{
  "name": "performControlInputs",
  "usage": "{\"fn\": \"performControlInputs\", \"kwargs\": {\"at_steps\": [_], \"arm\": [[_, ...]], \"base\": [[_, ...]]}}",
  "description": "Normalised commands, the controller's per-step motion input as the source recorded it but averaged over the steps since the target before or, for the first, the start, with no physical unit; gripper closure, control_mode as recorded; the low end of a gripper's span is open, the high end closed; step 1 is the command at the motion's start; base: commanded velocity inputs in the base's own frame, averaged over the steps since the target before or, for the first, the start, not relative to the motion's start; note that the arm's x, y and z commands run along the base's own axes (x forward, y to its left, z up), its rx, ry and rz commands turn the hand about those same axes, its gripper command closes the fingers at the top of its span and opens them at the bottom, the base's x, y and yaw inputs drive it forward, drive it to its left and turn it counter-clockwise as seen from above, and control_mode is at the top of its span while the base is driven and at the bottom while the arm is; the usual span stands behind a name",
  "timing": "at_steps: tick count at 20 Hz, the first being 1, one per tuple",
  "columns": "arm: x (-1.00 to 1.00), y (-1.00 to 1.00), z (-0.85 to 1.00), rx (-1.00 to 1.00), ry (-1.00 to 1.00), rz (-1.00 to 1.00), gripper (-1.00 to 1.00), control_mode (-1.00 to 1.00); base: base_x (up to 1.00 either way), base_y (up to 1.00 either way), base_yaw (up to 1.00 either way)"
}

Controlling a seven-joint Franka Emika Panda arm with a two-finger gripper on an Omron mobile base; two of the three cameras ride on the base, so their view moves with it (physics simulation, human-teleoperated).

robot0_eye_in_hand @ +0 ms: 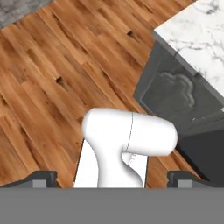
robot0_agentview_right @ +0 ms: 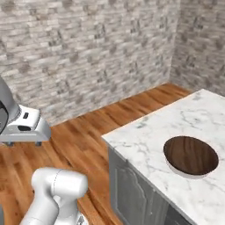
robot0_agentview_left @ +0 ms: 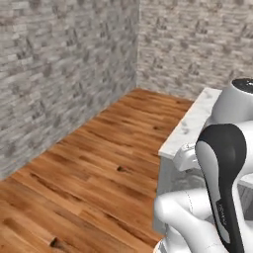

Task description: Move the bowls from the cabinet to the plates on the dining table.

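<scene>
A wide, shallow, dark brown wood-grain bowl (robot0_agentview_right: pixel 190 155) sits at the lower right of the right base view, its own pale whitish-grey outer side barely peeking out beneath the rim, resting on the large white marble dining table with grey veins (robot0_agentview_right: pixel 149 136). The bowl reads as stiff and fairly light, its smooth rendered finish likely slick; a two-finger grip would probably do best pinching the thin rim, one finger inside and one outside, since the body looks too broad to span. Its interior shows streaked grain, darker toward the edge, and it appears level on the table. In the hand view, the two-finger gripper (robot0_eye_in_hand: pixel 112 177) points down at the wooden plank floor (robot0_eye_in_hand: pixel 52 65), its dark tips set far apart at the bottom corners of the frame, spread wide and holding nothing. The marble tabletop's corner and the grey panelled side below it (robot0_eye_in_hand: pixel 175 94) occupy the upper right of that frame. Judging by this, no bowl is seen set on a plate yet; the smaller pale bowl and the navy plate are still to be dealt with.
</scene>
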Motion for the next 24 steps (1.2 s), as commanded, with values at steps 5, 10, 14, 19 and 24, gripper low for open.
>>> {"fn": "performControlInputs", "kwargs": {"at_steps": [5,10,14,19,24], "arm": [[0.00,0.00,0.00,0.00,0.00,0.00,-1.00,1.00],[0.00,0.00,0.00,0.00,0.00,0.00,-1.00,1.00],[0.00,0.00,0.00,0.00,0.00,0.00,-1.00,1.00],[0.00,0.00,0.00,0.00,0.00,0.00,-1.00,1.00],[0.00,0.00,0.00,0.00,0.00,0.00,-1.00,1.00]], "base": [[0.00,0.00,0.64],[0.00,0.10,0.65],[0.00,0.18,0.66],[0.00,0.11,0.62],[0.00,0.01,0.57]]}}
